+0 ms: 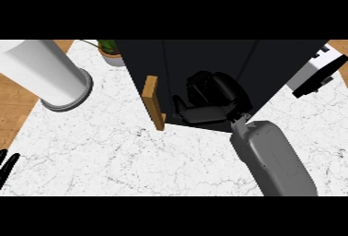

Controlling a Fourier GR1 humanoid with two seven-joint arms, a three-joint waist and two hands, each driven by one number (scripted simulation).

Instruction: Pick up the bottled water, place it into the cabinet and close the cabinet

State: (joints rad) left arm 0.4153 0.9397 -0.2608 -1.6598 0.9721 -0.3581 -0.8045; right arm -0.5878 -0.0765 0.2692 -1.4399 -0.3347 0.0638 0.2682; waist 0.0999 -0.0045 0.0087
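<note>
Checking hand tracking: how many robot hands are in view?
2. The right hand is inside the cabinet; the left hand shows only fingers at the lower-left edge.

Right robot hand (211,99) inside cabinet (285,60), door (153,102) open

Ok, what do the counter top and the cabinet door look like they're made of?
Counter top: looks like white marble or similar stone, going by the fine grey veins; smooth finish. Cabinet door: only the handle looks like wood, the door itself is dark and smooth; it shows nearly edge-on, so its material is hard to tell.
</note>
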